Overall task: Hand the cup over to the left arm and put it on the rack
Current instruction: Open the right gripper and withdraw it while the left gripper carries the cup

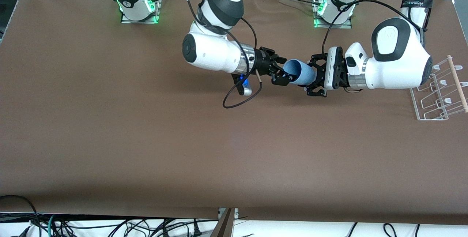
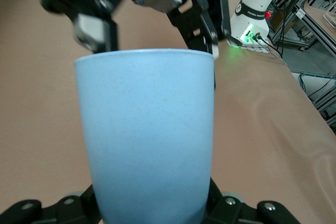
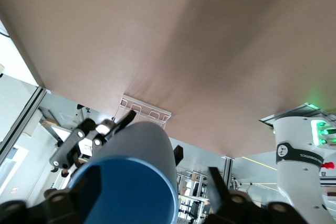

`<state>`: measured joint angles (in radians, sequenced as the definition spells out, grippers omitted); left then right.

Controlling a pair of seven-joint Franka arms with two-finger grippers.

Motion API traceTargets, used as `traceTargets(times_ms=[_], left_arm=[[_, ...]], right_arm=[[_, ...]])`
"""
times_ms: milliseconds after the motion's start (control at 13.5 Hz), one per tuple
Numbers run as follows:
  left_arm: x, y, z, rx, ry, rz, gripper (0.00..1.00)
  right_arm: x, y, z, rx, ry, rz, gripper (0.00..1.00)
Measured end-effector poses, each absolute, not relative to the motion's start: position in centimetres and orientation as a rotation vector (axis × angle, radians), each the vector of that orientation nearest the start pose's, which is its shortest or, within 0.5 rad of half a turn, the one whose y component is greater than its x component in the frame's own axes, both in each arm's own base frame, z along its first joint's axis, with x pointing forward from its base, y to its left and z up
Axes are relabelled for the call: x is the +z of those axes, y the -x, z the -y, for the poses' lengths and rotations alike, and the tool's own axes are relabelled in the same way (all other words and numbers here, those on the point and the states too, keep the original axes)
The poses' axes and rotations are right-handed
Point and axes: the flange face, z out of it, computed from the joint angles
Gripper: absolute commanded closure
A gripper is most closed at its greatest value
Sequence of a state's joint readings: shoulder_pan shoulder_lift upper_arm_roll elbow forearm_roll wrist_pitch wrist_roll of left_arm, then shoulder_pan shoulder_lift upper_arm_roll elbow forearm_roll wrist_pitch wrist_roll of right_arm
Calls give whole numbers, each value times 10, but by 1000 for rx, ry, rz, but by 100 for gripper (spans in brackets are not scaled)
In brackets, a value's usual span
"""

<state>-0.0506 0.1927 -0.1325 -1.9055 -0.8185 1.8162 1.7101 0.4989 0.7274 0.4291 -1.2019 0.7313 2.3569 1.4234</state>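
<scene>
A brown table (image 1: 146, 138) spans the scene; tangled cables (image 1: 109, 228) lie along its edge nearest the front camera, with metal framing (image 2: 310, 3) past its edge

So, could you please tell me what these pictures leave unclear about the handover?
- Front view: light-blue plastic tumbler's base, hidden inside left gripper.
- Front view: white wire rack, partly covered by the left arm.
- Right wrist view: right gripper cut off by the edge.

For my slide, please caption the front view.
Handover above the table: left gripper shut on the cup, right gripper open.
</scene>
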Motion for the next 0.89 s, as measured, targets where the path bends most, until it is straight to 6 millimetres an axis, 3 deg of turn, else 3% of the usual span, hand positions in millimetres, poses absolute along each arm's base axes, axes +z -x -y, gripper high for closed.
traceTargets(times_ms=[222, 444, 889], left_arm=[[401, -565, 138, 405, -1698, 1665, 88], [401, -566, 84, 274, -1767, 1743, 87], [408, -565, -53, -144, -2011, 1963, 87]], right_arm=[[465, -577, -521, 806, 1951, -1172, 0], [503, -605, -451, 796, 2066, -1105, 0], [559, -595, -331, 694, 2456, -779, 0]])
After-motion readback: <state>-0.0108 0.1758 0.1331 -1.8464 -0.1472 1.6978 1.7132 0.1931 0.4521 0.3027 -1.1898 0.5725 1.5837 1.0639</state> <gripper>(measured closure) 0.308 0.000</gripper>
